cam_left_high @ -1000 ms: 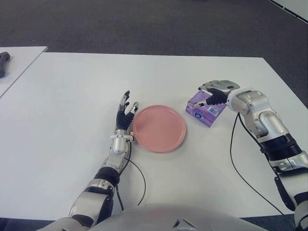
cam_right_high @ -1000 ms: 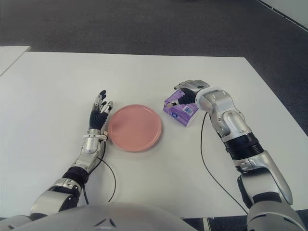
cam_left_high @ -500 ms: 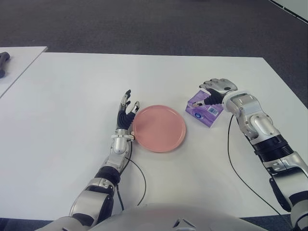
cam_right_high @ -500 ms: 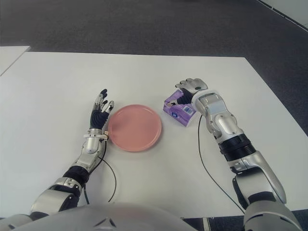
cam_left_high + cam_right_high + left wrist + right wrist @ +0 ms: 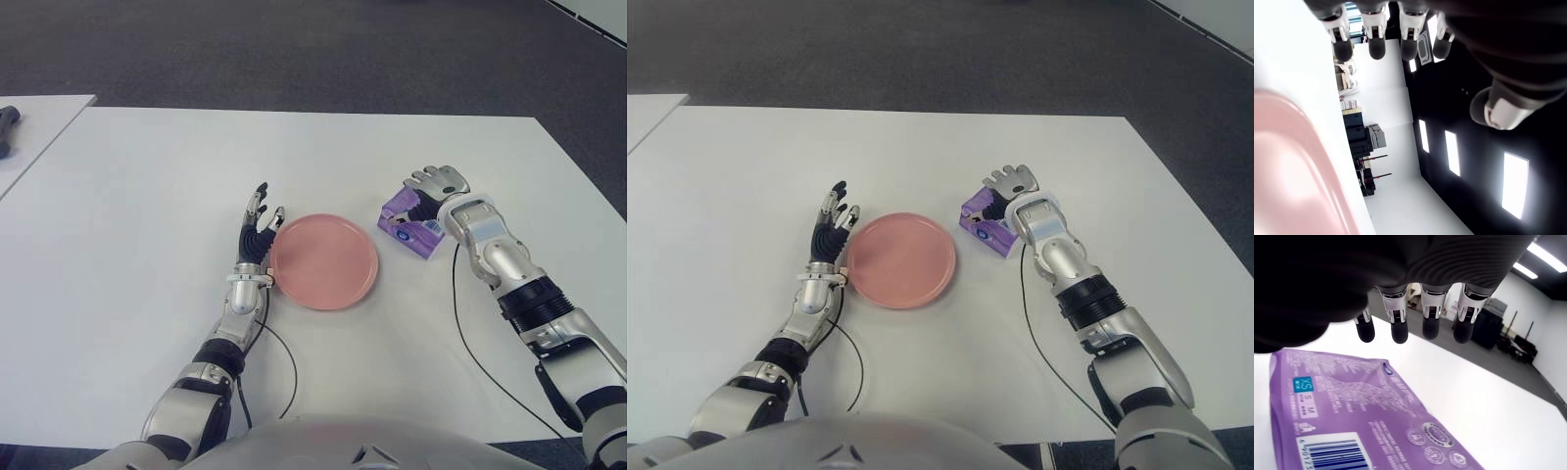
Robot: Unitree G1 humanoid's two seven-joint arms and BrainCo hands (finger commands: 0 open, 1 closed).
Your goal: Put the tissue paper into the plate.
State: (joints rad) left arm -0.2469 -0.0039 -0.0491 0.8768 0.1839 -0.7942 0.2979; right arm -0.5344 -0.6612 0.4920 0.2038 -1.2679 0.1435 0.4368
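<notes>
Currently flat on the white table [image 5: 147,176] — purple tissue pack [image 5: 404,221], to the right of the pink plate [image 5: 324,260] and apart from its rim. Directly over the pack's right end: right hand [image 5: 437,188], fingers [image 5: 1430,322] extended and uncurled in the wrist view, grasping nothing; contact with the pack cannot be told. Just beside the plate's left rim: left hand [image 5: 256,235], fingers spread and pointing away from the robot — empty. Nothing on the plate.
</notes>
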